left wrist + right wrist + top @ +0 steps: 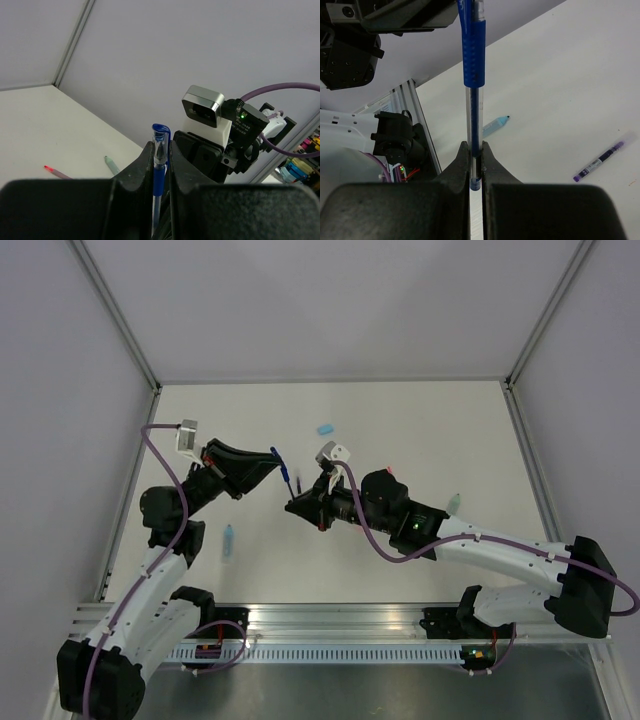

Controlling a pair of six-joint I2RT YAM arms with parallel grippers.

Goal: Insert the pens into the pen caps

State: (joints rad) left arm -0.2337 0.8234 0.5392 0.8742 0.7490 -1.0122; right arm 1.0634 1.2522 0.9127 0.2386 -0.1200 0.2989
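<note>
The blue pen spans diagonally above the table, clip end farthest, pinched by left gripper and right gripper.

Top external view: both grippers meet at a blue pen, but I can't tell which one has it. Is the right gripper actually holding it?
Observer: Yes. The right wrist view shows the right gripper shut on the clear barrel of the blue pen.
Operator: And the left gripper?
Observer: In the left wrist view the left gripper is clamped on the same pen, just above its blue grip section.
Operator: Is that pen capped?
Observer: Yes, a cap with a blue clip sits on the end poking out past the left gripper.
</note>
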